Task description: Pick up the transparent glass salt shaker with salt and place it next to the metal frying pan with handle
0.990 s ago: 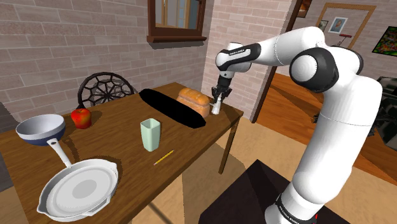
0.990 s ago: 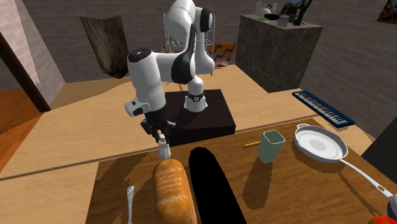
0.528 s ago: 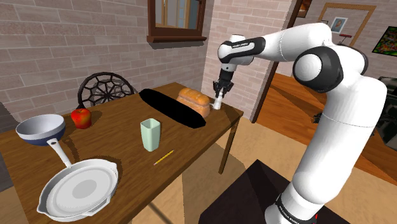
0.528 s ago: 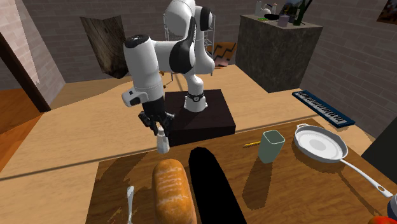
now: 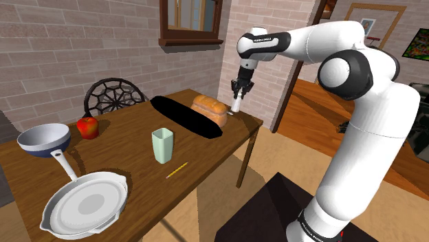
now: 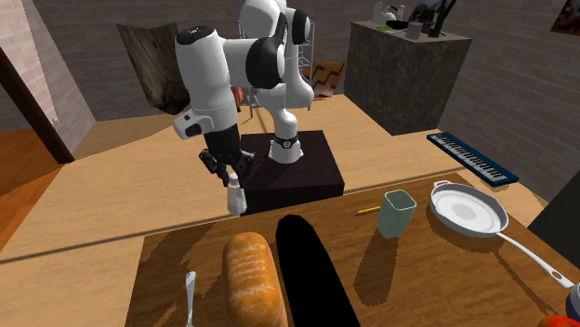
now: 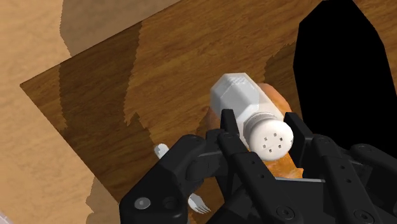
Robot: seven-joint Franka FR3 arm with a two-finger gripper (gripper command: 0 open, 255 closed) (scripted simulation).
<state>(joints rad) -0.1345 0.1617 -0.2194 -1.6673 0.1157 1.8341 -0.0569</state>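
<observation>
Wrist view shows me the salt shaker (image 7: 243, 102), a faceted pale body with a round white perforated cap, clenched between the black fingers (image 7: 230, 127) of the gripper (image 7: 264, 129). Beneath it I see the grained wooden table (image 7: 159, 83) and a crusty bread loaf (image 7: 282, 105). In the shoulder view the shaker hangs over the table corner beside the loaf, higher than a second ago. The smooth grey frying pan (image 5: 89, 205), round with a long handle, sits unmoved, well apart.
</observation>
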